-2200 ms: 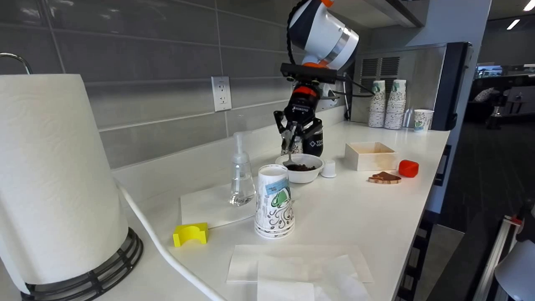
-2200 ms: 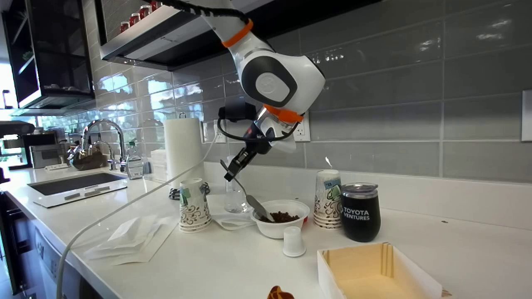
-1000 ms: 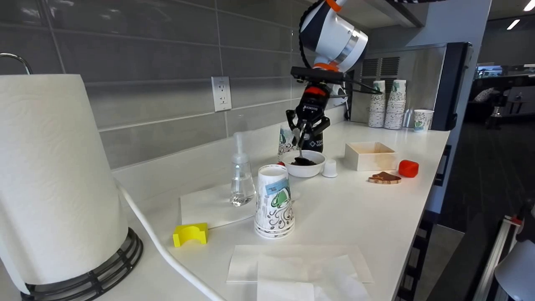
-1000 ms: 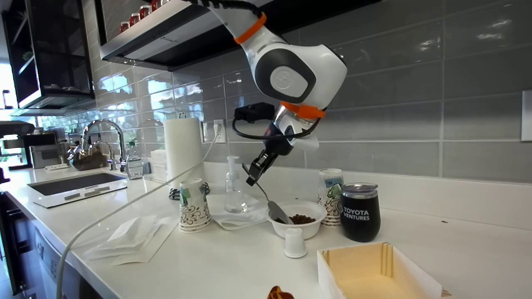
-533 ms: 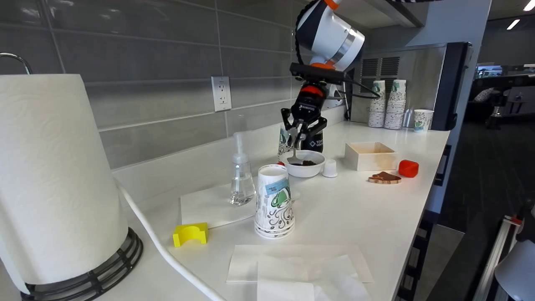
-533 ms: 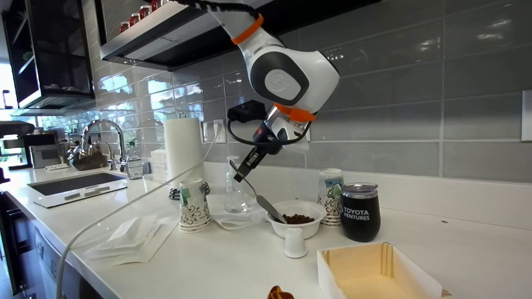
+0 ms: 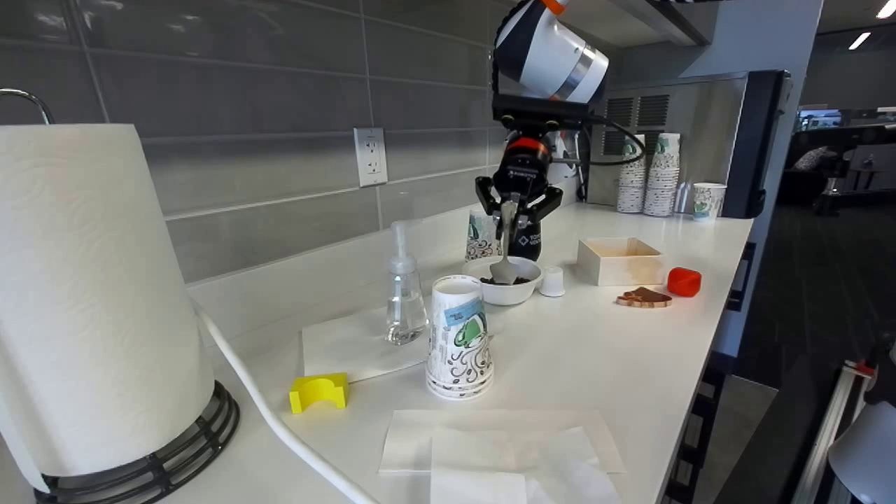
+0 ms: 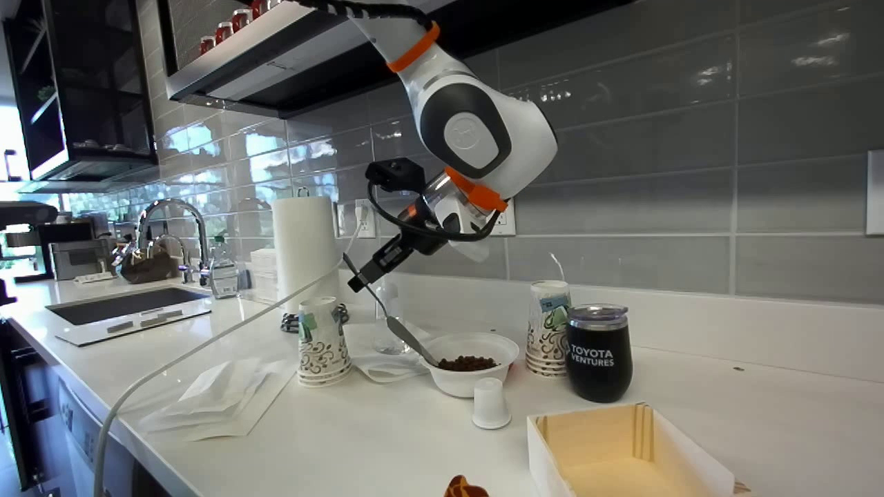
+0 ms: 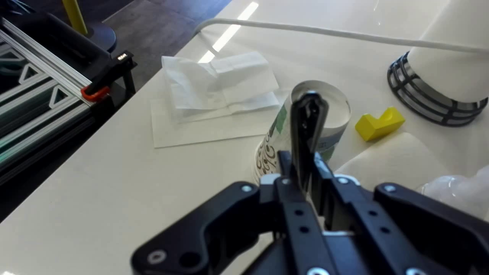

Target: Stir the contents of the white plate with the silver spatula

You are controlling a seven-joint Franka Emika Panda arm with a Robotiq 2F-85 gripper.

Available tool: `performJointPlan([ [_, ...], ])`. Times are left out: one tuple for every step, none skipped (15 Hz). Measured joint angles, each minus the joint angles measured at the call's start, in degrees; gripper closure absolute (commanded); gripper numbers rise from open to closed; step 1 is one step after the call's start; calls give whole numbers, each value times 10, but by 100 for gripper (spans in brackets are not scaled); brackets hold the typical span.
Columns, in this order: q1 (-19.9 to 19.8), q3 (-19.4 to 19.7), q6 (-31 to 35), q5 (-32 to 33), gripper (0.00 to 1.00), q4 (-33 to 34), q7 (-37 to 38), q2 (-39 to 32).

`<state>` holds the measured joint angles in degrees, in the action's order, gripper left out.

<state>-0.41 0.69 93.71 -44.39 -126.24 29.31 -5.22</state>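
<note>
The white plate, a small round bowl-like dish (image 7: 505,294), stands on the counter in both exterior views (image 8: 456,382). It holds dark brown bits (image 8: 468,363). My gripper (image 7: 509,218) is shut on the handle of the silver spatula (image 7: 504,270), above and to one side of the dish. In an exterior view the spatula (image 8: 409,339) slopes down over the dish's left rim, its blade tip at the edge of the bits. In the wrist view the spatula handle (image 9: 308,114) sticks out between the fingertips (image 9: 301,170). The dish is out of the wrist view.
A printed cup stack (image 7: 460,343) and a soap bottle (image 7: 404,301) stand near the dish. A small white cup (image 8: 489,406) is close beside it. Another cup stack (image 8: 547,331), a black tumbler (image 8: 599,359) and a wooden box (image 8: 632,469) stand beyond. The tiled wall runs behind.
The dish shifts away from the soap bottle, then partly back towards it. My gripper, still holding the spatula, moves likewise; in the last half second the spatula tilts lower over the rim.
</note>
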Motion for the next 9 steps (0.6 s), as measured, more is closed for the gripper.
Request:
performJointPlan([
  [0, 0, -14, 1, 96, 1, 0, -1],
  [0, 1, -24, 3, 96, 2, -1, -1],
  [0, 2, -32, 6, 96, 3, 0, -2],
  [0, 4, -33, 9, 96, 3, 1, -2],
  [-1, 7, -30, 13, 96, 3, 5, -3],
  [-1, 11, -23, 17, 96, 3, 10, -4],
  [-2, 15, -8, 23, 96, 3, 13, -5],
  [-3, 18, 9, 30, 96, 3, 16, -5],
  [-3, 21, 27, 36, 96, 2, 20, -5],
])
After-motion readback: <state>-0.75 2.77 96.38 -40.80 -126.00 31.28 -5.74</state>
